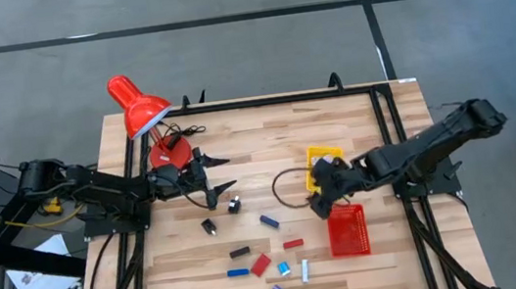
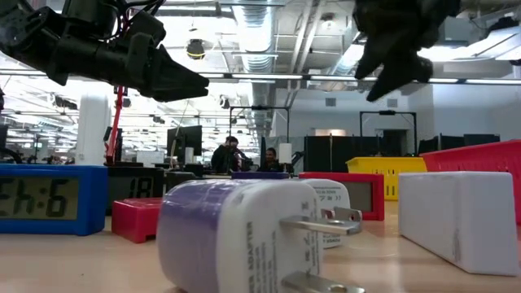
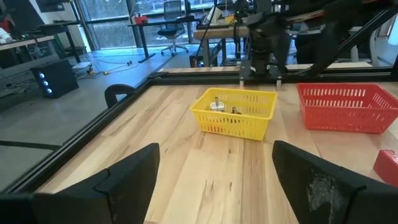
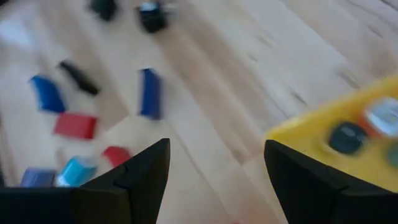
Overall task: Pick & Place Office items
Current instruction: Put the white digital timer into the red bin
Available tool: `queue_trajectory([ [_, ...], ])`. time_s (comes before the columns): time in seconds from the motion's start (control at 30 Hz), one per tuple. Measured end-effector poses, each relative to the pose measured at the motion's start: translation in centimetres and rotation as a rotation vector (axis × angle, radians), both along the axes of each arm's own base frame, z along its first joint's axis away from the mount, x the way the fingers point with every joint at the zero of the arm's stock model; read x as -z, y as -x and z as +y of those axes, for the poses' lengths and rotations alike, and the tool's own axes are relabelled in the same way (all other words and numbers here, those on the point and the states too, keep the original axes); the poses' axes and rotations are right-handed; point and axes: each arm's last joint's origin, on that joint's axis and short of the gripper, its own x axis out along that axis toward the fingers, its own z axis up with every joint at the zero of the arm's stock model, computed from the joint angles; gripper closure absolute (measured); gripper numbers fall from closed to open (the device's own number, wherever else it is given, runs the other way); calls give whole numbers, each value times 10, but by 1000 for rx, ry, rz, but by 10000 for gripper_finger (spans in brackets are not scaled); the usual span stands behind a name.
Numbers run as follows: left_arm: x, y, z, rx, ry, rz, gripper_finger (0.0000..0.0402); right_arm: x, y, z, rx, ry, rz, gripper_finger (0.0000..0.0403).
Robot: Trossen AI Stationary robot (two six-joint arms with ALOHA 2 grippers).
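Observation:
The office items lie scattered on the wooden table's near middle. They include black clips [image 1: 234,205], a blue bar [image 1: 269,222], a red block [image 1: 260,264] and light-blue and white bits [image 1: 293,270]. My left gripper [image 1: 229,171] is open and empty. It hovers left of the items and points toward the table's right. My right gripper [image 1: 321,206] is open and empty, raised between the yellow basket [image 1: 324,161] and the red mesh basket [image 1: 347,229]. In the right wrist view its fingers [image 4: 149,168] frame bare table, with the blue bar [image 4: 148,93] and a red block [image 4: 74,124] off to the left.
The yellow basket [image 3: 235,112] holds a few small pieces. The red mesh basket [image 3: 348,106] stands beside it, toward the near edge. A red desk lamp [image 1: 141,114] stands at the far left corner. In the low view a white-and-purple plug adapter [image 2: 244,236] lies closest to the camera.

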Motion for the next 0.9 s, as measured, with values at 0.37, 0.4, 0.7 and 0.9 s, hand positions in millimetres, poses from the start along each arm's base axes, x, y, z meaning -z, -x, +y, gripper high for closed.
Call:
queue_trajectory([
  [0.37, 0, 0, 0, -1, 6, -1, 97, -9, -8, 22, -226, 92, -139, 150],
  [0.4, 0, 0, 0, -1, 6, -1, 97, -9, -8, 22, -225, 91, -139, 150],
  [0.7, 0, 0, 0, -1, 5, -1, 97, -10, -7, 29, -231, 66, -157, 150],
  [0.9, 0, 0, 0, 0, 4, -1, 97, -9, -7, 29, -212, 49, -159, 150],
])
